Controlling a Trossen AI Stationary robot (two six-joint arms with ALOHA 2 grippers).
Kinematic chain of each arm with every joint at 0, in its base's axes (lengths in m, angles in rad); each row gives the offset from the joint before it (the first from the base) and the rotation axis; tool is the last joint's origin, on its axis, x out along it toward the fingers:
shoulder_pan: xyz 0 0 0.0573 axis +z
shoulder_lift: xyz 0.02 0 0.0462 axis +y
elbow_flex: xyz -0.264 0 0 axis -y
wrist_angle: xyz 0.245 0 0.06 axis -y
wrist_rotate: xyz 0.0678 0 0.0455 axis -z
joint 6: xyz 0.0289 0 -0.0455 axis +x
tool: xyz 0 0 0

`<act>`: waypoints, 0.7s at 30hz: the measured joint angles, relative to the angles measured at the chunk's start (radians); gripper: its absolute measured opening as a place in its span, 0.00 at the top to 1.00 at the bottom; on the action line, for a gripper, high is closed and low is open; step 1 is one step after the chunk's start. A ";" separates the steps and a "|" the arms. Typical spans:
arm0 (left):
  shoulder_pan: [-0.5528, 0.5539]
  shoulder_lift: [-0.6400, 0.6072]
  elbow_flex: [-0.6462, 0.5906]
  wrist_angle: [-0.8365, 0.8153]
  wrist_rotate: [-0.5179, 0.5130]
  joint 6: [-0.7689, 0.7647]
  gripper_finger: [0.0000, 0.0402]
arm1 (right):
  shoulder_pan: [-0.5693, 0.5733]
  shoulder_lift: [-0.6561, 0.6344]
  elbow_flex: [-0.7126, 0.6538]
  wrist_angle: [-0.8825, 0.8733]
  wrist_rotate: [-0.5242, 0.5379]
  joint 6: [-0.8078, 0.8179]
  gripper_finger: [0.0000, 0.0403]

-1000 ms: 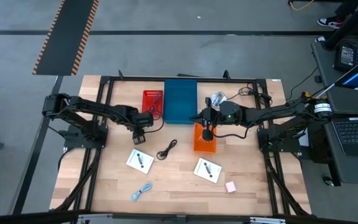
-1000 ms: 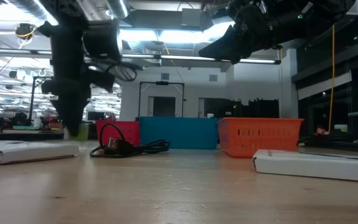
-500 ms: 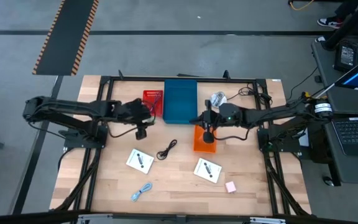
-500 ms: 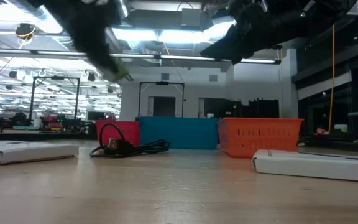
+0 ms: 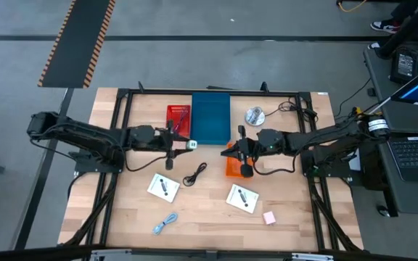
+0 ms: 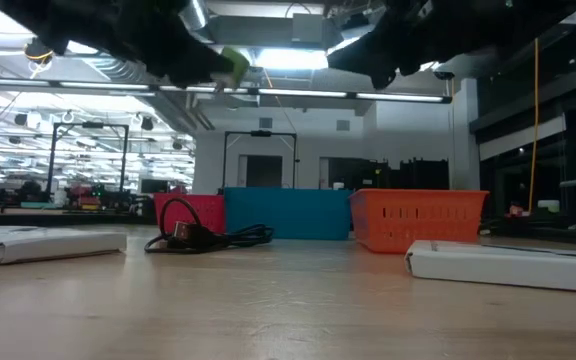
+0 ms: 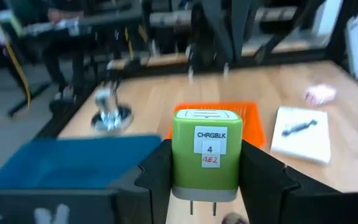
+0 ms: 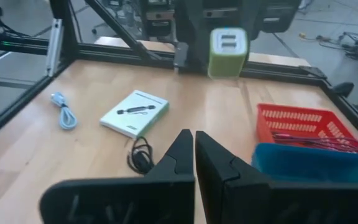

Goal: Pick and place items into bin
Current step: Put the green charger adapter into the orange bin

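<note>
My left gripper point(image 5: 189, 144) is shut on a small green charger block point(image 7: 205, 155) with a white label, high above the table by the near end of the blue bin point(image 5: 210, 118). The block also shows in the low view point(image 6: 233, 65) and the right wrist view point(image 8: 229, 43). My right gripper point(image 5: 239, 154) hangs shut over the orange bin point(image 5: 234, 168), touching nothing. Flat on the table lie two white cards point(image 5: 163, 187) point(image 5: 242, 198), the black coiled cable point(image 5: 194, 174), the light-blue cable point(image 5: 165, 223) and the pink block point(image 5: 269, 217). My left gripper pinches the green charger block by its two opposite sides point(image 7: 179, 155), one dark finger point(image 7: 157, 171) on each. The fingers lie level, reaching from the table's left. The block is lifted clear, metal prongs toward the table, its port face point(image 8: 229, 42) pointing up.
A red bin point(image 5: 178, 119) stands left of the blue bin and holds a few items. A round silver disc point(image 5: 254, 116) rests near the far edge, right of the blue bin. A black frame runs around the table's edges. Bare wood lies between the cards.
My left gripper has risen from just above the table by the left card and swung toward the right and the blue bin, tipping from pointing down to level. The green block has gone up with it, lifted high. My right arm has shifted slightly toward the near edge.
</note>
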 joint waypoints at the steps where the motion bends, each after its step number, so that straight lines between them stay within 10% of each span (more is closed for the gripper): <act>1: -0.006 0.003 -0.013 0.046 0.000 0.004 0.65 | 0.005 0.000 0.000 0.006 0.000 -0.001 1.00; 10: -0.037 0.085 -0.037 0.198 -0.006 -0.018 0.65 | 0.020 0.004 0.000 0.075 0.001 -0.005 0.96; 21: -0.037 0.237 -0.005 0.383 0.018 0.006 0.65 | 0.029 0.118 -0.001 0.294 0.003 -0.078 0.63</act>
